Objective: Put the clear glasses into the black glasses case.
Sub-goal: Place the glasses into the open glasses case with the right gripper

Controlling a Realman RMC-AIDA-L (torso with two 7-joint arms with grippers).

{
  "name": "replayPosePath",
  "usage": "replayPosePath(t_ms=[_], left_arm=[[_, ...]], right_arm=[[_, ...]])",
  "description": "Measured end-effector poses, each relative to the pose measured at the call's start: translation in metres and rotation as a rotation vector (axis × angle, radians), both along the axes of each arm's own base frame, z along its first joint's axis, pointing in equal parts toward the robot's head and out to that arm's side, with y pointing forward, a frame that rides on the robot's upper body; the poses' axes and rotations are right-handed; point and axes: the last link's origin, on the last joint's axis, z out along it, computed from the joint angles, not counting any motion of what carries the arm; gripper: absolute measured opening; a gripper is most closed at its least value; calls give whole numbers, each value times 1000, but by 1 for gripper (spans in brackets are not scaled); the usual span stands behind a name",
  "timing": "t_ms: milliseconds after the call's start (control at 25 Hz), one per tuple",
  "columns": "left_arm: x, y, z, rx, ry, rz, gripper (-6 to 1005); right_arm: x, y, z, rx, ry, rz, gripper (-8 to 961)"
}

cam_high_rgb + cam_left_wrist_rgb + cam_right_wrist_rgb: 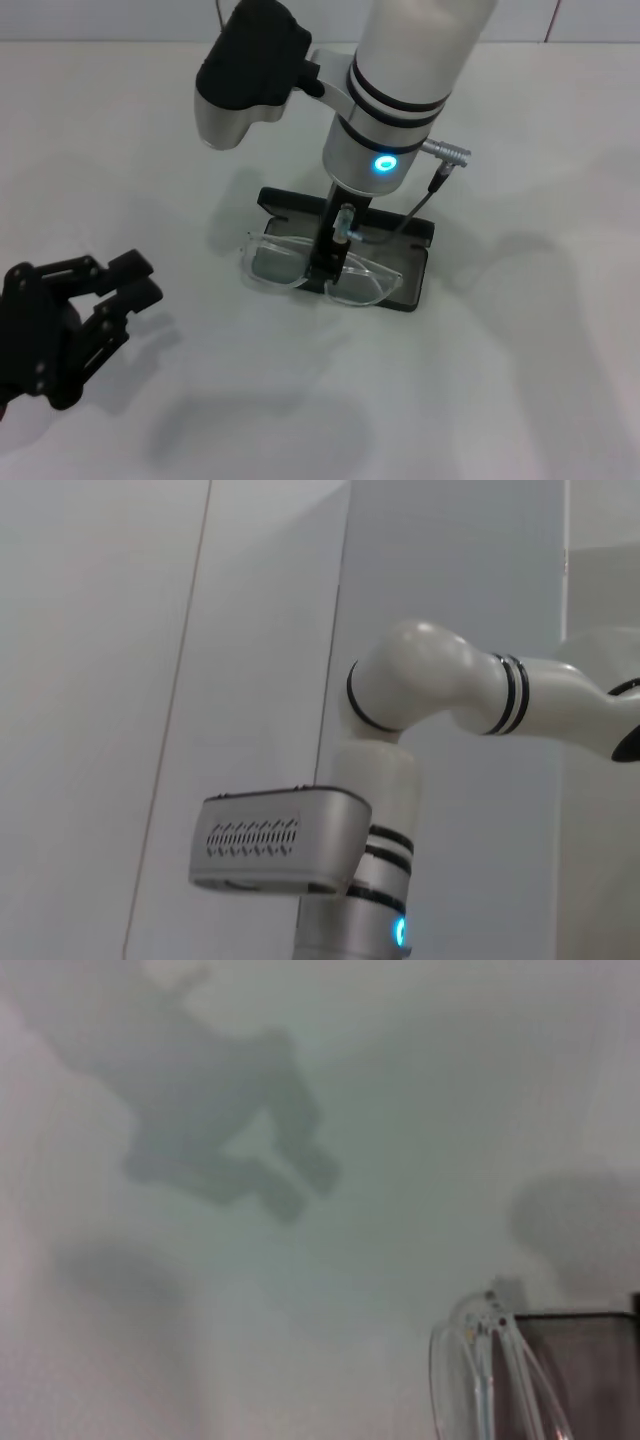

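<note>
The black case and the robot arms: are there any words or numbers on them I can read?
None can be read.
black glasses case: open, no lettering showing.
clear glasses: no marks.
right hand, left hand: no labels.
The grey wrist box has only vent slots.

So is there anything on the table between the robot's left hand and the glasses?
No. In the head view only bare white table lies between the left end effector and the glasses.
</note>
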Motion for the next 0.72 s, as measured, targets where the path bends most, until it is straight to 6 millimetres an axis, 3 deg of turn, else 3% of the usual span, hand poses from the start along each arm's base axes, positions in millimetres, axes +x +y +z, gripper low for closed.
replayPosePath(t_ms=[320,720], left_arm=[[6,10,1,-9,-4,-26,197],[5,8,1,-1,-8,-16,198]], right_arm=[[6,7,1,33,-4,-28,54],[-7,1,6,-3,-39,2,54]])
